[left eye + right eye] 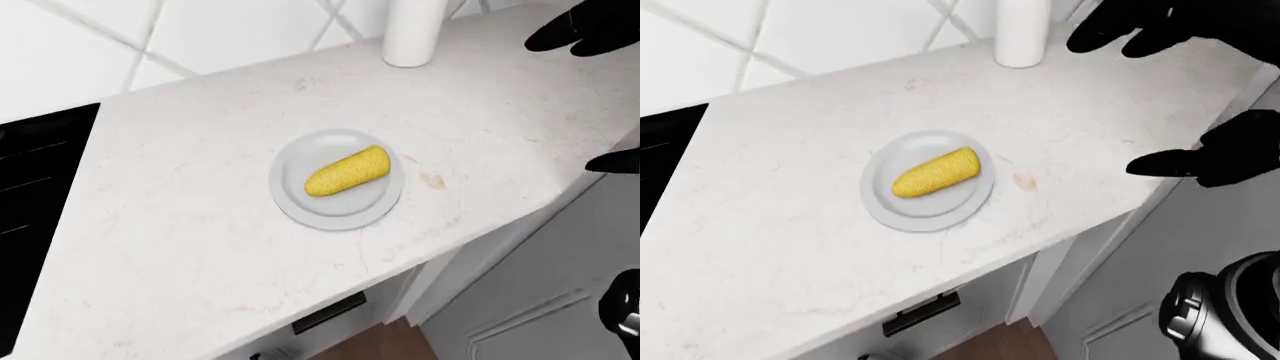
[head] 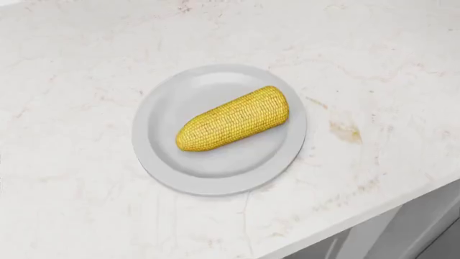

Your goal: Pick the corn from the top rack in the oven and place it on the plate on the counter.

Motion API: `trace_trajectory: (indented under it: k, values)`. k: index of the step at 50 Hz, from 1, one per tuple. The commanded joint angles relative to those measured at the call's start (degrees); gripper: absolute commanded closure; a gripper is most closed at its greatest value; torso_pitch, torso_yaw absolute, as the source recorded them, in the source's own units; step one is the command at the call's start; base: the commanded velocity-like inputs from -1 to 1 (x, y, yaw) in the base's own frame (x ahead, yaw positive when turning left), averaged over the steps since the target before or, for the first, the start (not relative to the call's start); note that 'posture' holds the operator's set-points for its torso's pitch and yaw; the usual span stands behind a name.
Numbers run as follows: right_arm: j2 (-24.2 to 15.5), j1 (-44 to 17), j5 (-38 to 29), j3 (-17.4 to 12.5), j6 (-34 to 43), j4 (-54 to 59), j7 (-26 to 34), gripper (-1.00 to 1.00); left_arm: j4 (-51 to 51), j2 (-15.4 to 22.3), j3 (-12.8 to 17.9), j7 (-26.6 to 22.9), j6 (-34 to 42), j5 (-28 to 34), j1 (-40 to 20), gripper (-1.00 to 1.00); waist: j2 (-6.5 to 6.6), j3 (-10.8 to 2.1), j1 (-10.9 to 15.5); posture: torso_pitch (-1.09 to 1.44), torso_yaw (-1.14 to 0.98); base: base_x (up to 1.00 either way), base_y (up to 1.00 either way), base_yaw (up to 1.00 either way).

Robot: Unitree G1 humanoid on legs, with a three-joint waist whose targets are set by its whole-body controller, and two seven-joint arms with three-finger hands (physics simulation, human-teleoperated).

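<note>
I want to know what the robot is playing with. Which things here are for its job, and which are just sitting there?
For the job:
corn, lying on the plate
plate, on the counter
right hand, open, off to the right of the plate

Just sitting there:
white cylinder by the wall
black stove at the left
counter itself

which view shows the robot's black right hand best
The right-eye view: the black right hand hangs open at the right, fingers spread, well clear of the yellow corn cob. The left-eye view catches only fingertips at its right edge. The head view shows none of it.
</note>
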Motion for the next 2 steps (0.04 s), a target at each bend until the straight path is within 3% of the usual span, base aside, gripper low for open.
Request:
trace_trajectory:
  k: [1, 2]
  values:
    - [-3.3, 2.0, 5.5, -2.7, 2.5, -1.2, -4.2, -0.34, -0.1, 0.9, 1.5, -1.6, -0.9, 2.3, -0.3, -1.00, -0.01, -1.14, 0.0, 0.00, 0.00, 0.00, 0.00, 0.00]
    - [-5.1, 4.7, 7.8, -5.4, 3.2, -2.1, -5.4, -0.35, 0.0, 0.5, 1.9, -2.4, -0.6, 3.5, 0.1, -1.00, -0.23, -1.18, 0.2, 0.00, 0.00, 0.00, 0.00, 0.00]
